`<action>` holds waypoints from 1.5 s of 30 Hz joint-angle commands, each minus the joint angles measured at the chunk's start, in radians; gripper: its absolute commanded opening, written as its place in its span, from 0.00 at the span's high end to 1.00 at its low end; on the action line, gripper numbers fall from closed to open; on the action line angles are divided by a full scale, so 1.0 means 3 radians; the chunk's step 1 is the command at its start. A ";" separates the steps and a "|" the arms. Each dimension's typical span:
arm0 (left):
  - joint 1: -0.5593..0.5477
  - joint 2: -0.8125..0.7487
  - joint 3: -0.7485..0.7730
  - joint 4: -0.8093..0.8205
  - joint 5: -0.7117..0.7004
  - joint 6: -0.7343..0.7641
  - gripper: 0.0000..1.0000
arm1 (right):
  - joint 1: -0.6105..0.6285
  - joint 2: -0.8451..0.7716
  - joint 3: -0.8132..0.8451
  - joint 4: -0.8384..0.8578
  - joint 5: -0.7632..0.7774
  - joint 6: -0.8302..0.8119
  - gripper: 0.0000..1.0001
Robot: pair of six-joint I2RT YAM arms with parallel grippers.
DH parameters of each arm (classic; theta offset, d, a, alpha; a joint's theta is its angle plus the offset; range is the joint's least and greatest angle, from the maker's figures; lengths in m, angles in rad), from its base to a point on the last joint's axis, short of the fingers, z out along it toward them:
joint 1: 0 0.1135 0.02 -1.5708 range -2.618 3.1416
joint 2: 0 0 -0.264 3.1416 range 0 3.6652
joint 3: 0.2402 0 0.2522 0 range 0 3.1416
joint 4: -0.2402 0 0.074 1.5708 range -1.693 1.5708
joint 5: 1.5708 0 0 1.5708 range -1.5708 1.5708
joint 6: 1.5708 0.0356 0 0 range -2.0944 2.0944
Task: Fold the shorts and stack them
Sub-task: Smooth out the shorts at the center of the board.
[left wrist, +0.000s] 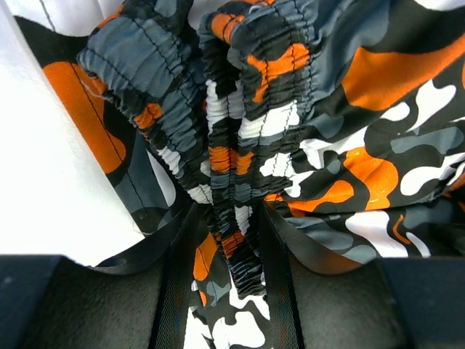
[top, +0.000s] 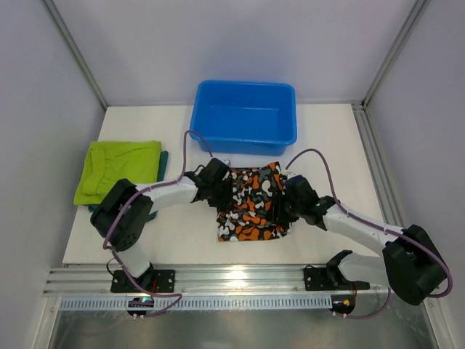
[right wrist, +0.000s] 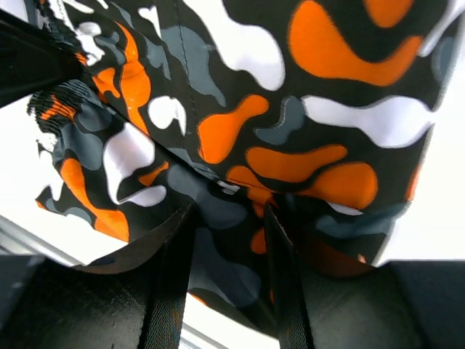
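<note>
The camouflage shorts [top: 251, 203] lie partly folded in the middle of the table, in orange, black, white and grey. My left gripper [top: 222, 190] is part open at their left edge; in the left wrist view the bunched elastic waistband [left wrist: 225, 145] runs between its jaws [left wrist: 229, 218]. My right gripper [top: 280, 205] is part open at the right edge of the same shorts, and cloth [right wrist: 290, 109] fills the gap between its jaws [right wrist: 231, 211]. At the far left the lime shorts [top: 120, 169] lie folded on the dark teal shorts [top: 164, 161], of which only an edge shows.
A blue plastic tub [top: 245, 116] stands at the back of the white table [top: 327, 145], just behind the camouflage shorts. Metal frame posts and pale walls close in both sides. A rail runs along the near edge.
</note>
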 commanded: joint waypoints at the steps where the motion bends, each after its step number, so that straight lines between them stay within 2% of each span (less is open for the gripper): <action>1: 0.0058 0.0101 0.0060 -0.0152 -0.0426 0.0049 0.60 | -0.0008 -0.0134 0.0322 -0.0299 0.0330 -0.0177 0.53; 5: 0.0069 -0.0092 0.0192 -0.0387 -0.0477 0.0080 0.61 | -0.0008 -0.0415 0.0609 -0.0611 0.0259 -0.0279 0.50; 9: 0.0064 -0.0333 0.0382 -0.0510 -0.0457 0.0131 0.59 | -0.0023 -0.0370 0.0732 -0.0602 0.0223 -0.0326 0.49; 11: 0.0058 -0.0364 0.0448 -0.0511 -0.0320 0.0131 0.59 | -0.0024 -0.0278 0.0656 -0.0454 0.0101 -0.0270 0.49; 16: 0.0002 -0.0344 0.0413 -0.0322 -0.0145 -0.0007 0.59 | 0.0022 -0.0303 0.0053 0.0001 0.0070 -0.0004 0.49; 23: -0.0136 -0.0226 0.0474 -0.0025 0.0244 -0.0140 0.57 | 0.0216 -0.0456 -0.0224 -0.0105 0.0356 0.0037 0.50; 28: -0.0136 0.0029 0.0607 0.0052 0.0239 -0.0166 0.57 | 0.0564 -0.0666 -0.0362 -0.0101 0.0627 0.0318 0.50; 33: -0.0126 0.0402 0.0760 0.0119 -0.0016 -0.0002 0.58 | 0.0840 -0.0503 -0.0449 0.0002 0.0791 0.0487 0.50; 37: -0.0075 0.0571 0.0862 0.0113 -0.0119 0.0085 0.58 | 0.0846 -0.0538 -0.0271 -0.0232 0.0877 0.0426 0.50; 39: -0.0074 0.0567 0.0883 0.0088 -0.0094 0.0085 0.58 | 0.0831 -0.0645 -0.0001 -0.0401 0.1122 0.0309 0.50; 41: -0.0074 0.0505 0.0827 0.0139 -0.0078 0.0060 0.58 | 0.0703 -0.0691 0.0189 -0.0555 0.1225 0.0211 0.50; 45: -0.0074 0.0388 0.0755 0.0164 -0.0129 0.0044 0.58 | 0.0279 -0.0616 0.0517 -0.0433 0.1118 0.0002 0.50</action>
